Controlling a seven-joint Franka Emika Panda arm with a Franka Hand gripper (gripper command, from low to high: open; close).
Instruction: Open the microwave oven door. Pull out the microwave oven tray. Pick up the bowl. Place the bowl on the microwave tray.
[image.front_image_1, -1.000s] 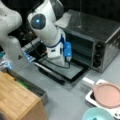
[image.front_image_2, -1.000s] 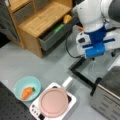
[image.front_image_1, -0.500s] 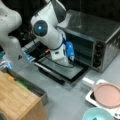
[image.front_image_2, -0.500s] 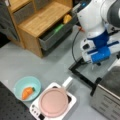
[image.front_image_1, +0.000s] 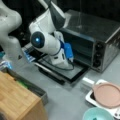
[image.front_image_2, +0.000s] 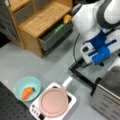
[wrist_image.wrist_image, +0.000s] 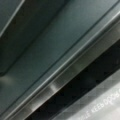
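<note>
The silver microwave oven (image.front_image_1: 100, 32) stands at a front view's top right. Its dark glass door (image.front_image_1: 72, 72) is folded down flat on the table, with the bar handle (image.front_image_1: 50, 72) at its front edge; the door (image.front_image_2: 82, 75) also shows under the arm. My gripper (image.front_image_1: 65, 64) hangs low over the open door, just before the dark oven opening, its fingers hidden by the wrist. The wrist view shows the oven's inside, its metal edge and the door. The microwave oven tray is hidden. The teal bowl (image.front_image_1: 97, 115) (image.front_image_2: 27, 88) sits apart on the table, an orange carrot in it.
A pink plate (image.front_image_2: 53, 102) lies on a white hot plate (image.front_image_2: 71, 98) beside the bowl, near the oven's knob side (image.front_image_1: 98, 53). A wooden cabinet (image.front_image_2: 42, 20) with an open grey drawer (image.front_image_2: 53, 35) stands across the table from the oven.
My wrist has shifted a little toward the oven opening and slightly lower over the open door. The bowl and plate have not moved.
</note>
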